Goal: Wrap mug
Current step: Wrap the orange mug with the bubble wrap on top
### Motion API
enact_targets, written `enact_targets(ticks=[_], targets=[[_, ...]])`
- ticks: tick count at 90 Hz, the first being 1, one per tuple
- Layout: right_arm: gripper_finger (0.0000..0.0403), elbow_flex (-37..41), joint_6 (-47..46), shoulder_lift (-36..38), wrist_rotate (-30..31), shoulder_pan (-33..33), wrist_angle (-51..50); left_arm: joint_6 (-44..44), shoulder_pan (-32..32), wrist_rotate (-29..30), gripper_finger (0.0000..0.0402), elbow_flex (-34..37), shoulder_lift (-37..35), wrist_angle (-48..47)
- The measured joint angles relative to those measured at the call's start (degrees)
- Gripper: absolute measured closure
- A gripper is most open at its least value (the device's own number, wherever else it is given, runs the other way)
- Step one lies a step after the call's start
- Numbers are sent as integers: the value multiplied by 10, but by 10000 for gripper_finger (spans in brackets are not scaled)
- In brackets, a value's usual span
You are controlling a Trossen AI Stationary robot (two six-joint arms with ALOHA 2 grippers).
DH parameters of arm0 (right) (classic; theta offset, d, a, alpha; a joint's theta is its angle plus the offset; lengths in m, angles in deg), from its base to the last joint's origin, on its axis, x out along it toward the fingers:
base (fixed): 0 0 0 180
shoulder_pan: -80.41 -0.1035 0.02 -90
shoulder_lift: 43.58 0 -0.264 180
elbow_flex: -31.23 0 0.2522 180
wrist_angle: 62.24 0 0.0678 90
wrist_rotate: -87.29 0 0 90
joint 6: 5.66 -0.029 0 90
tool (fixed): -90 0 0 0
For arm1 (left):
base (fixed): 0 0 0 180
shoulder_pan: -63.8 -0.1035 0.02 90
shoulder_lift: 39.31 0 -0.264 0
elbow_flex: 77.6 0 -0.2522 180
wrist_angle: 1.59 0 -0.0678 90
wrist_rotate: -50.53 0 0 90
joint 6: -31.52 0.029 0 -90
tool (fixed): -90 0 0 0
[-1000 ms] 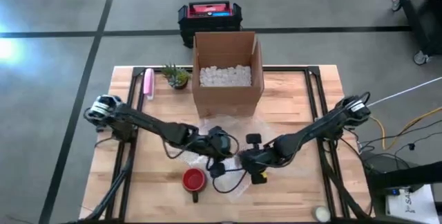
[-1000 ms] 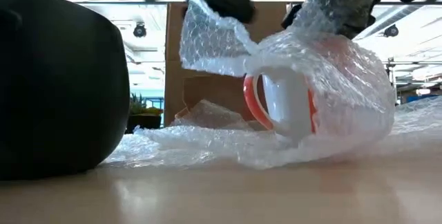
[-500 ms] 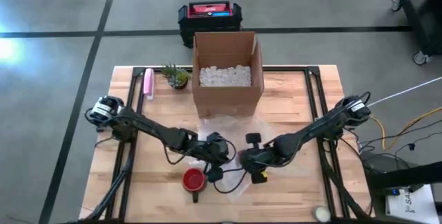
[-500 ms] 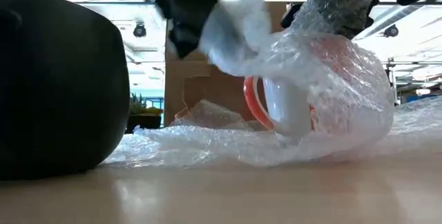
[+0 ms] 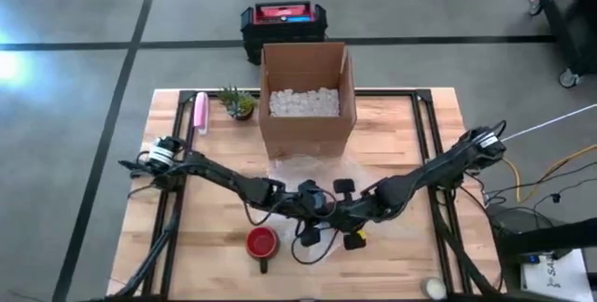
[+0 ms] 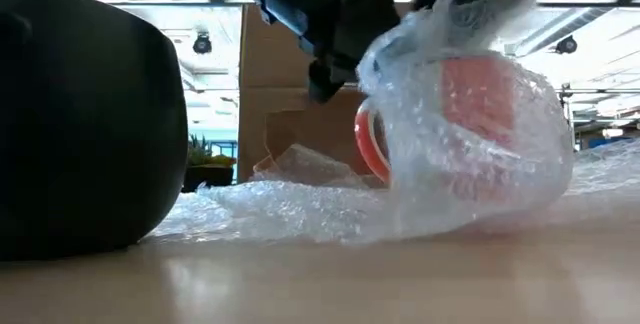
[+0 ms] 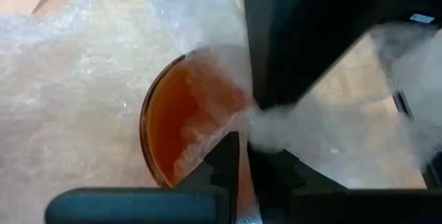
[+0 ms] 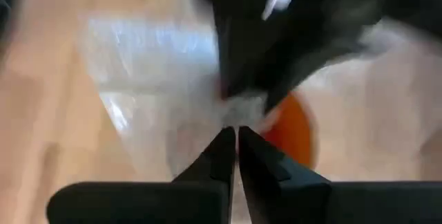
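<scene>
Left gripper (image 7: 243, 156) pinched tight on bubble wrap (image 6: 300, 209) drawn over the orange-and-white mug (image 6: 470, 129) standing upright just under it, right gripper (image 8: 233, 148) pinched on the same wrap just opposite, cardboard box (image 5: 306, 97) farther behind, red mug (image 5: 262, 243) nearer the front edge

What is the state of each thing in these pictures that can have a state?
White mug with orange inside: standing upright, covered by wrap.
Clear bubble wrap sheet: partly spread on the table, partly pulled over the mug.
Brown cardboard box: open, holding white packing peanuts.
Left gripper: shut on the bubble wrap.
Right gripper: shut on the bubble wrap.
</scene>
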Motion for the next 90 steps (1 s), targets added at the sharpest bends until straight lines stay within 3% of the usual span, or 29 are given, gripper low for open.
enact_targets(ticks=[16,45,63,80,90], targets=[[400,1,14,12,-27,-5,57,0,0,9,381,1,-1,-1],[400,14,16,-80,-7,7,45,-4,4,14,381,4,-35,-38],[400,17,13,-82,-8,8,39,-40,13,23,381,3,-125,-188],[400,17,14,-82,-8,7,39,-114,5,140,379,19,-176,-402],[400,17,16,-82,-8,7,40,-154,-20,134,360,49,-191,-439]])
